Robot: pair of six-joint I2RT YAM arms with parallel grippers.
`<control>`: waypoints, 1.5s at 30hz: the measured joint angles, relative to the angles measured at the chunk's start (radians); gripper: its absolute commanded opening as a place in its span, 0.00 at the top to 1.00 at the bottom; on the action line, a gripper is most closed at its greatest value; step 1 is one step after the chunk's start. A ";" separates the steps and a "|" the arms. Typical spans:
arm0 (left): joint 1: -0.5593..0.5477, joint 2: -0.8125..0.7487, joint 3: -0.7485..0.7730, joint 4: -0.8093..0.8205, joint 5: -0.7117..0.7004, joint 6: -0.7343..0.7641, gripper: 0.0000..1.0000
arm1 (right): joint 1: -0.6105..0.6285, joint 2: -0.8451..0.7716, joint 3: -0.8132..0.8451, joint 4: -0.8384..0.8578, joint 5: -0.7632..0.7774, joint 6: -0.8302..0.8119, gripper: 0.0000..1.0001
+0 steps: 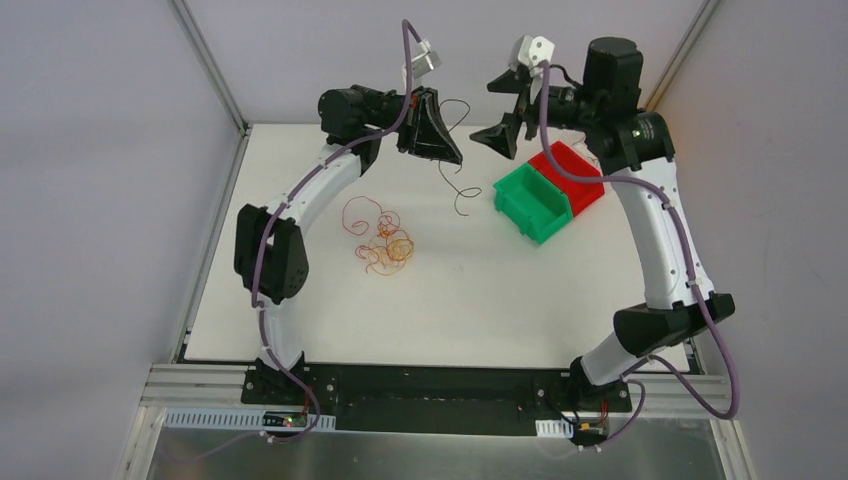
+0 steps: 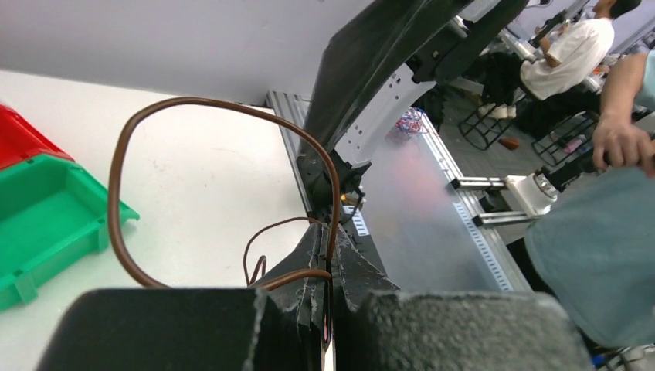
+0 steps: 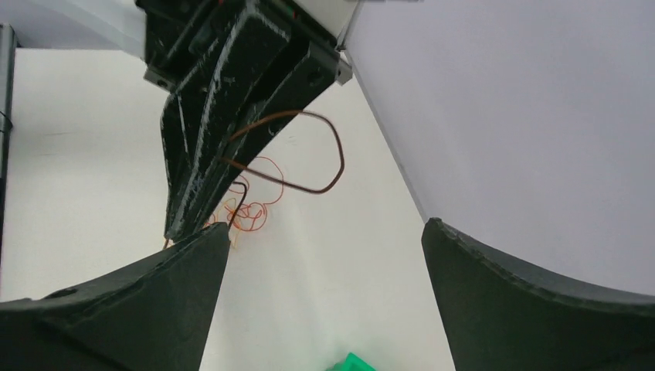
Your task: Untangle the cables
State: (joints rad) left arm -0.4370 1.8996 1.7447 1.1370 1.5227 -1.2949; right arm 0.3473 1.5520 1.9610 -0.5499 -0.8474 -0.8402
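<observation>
A tangle of thin red, orange and yellow cables (image 1: 385, 245) lies on the white table left of centre. It also shows in the right wrist view (image 3: 247, 212). My left gripper (image 1: 447, 155) is raised at the back of the table and shut on a dark brown cable (image 1: 456, 197). That cable loops out of the closed jaws and hangs towards the table. In the left wrist view the fingertips (image 2: 313, 259) pinch the brown cable (image 2: 116, 178). My right gripper (image 1: 503, 108) is open and empty, raised just right of the left one. Its view shows the open gripper (image 3: 324, 239), the left gripper (image 3: 224, 116) and the brown loop (image 3: 337, 154).
A green bin (image 1: 535, 200) and a red bin (image 1: 578, 172) stand side by side at the back right, under my right arm. The green bin (image 2: 46, 224) and red bin (image 2: 19, 139) show in the left wrist view. Walls enclose the table.
</observation>
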 measured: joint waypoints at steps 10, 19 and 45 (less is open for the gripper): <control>-0.001 0.260 0.307 0.175 0.037 -0.470 1.00 | -0.077 0.039 0.020 -0.109 -0.032 0.528 0.08; -0.026 0.160 0.264 -0.406 0.013 -0.304 1.00 | -0.173 -0.019 -0.210 0.065 0.047 0.890 0.06; -0.100 -0.001 0.339 -1.643 -1.307 0.273 1.00 | 0.075 0.006 -0.262 0.294 0.407 0.875 0.19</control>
State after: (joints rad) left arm -0.5365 1.8988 2.0838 -0.5060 0.2153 -1.0218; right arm 0.4221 1.5585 1.6993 -0.2554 -0.4404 0.0349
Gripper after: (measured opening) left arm 0.009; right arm 0.836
